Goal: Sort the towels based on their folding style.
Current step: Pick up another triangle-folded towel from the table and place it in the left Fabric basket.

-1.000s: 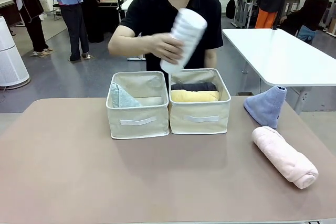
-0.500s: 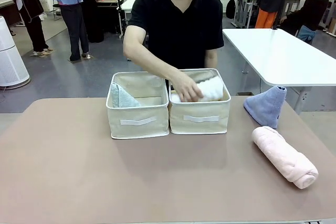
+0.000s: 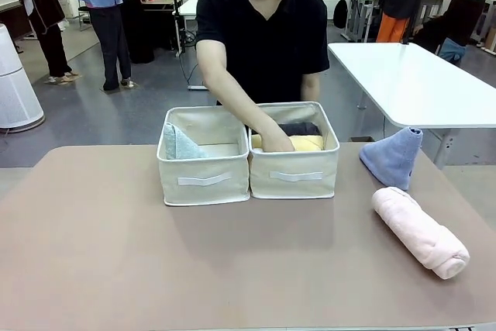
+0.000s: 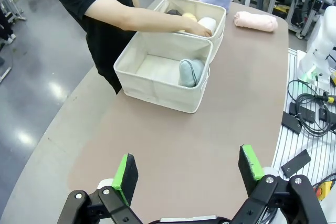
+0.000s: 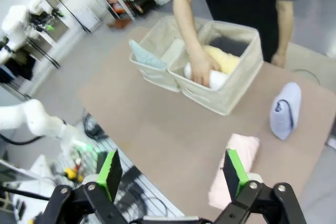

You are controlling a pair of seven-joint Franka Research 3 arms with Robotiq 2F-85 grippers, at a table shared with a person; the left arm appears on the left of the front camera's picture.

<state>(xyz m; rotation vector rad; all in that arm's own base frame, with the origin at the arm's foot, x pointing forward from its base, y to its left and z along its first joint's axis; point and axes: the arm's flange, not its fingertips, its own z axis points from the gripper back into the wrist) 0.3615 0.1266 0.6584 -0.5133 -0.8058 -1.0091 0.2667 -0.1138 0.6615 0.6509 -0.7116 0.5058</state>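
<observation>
Two beige bins stand side by side mid-table. The left bin (image 3: 203, 184) holds a light teal cone towel (image 3: 180, 143). In the right bin (image 3: 294, 182) lie a dark grey roll (image 3: 301, 127) and a pale yellow roll (image 3: 308, 143), with the person's hand (image 3: 275, 142) reaching in among them. The white roll (image 4: 206, 23) lies under that hand at the bin's near side. A periwinkle cone towel (image 3: 393, 156) and a pink roll (image 3: 418, 230) rest on the table to the right. My left gripper (image 4: 188, 167) hangs open above bare tabletop. My right gripper (image 5: 172, 169) is open high over the pink roll (image 5: 247, 148).
A white table (image 3: 411, 75) stands beyond the right corner. Cables and boxes (image 4: 310, 121) lie off the table's edge beside a white arm (image 4: 321, 40). People stand far off in the room behind the person.
The person brought the white roll down from chest height into the right bin, and their hand now rests low inside it. The other towels have not moved.
</observation>
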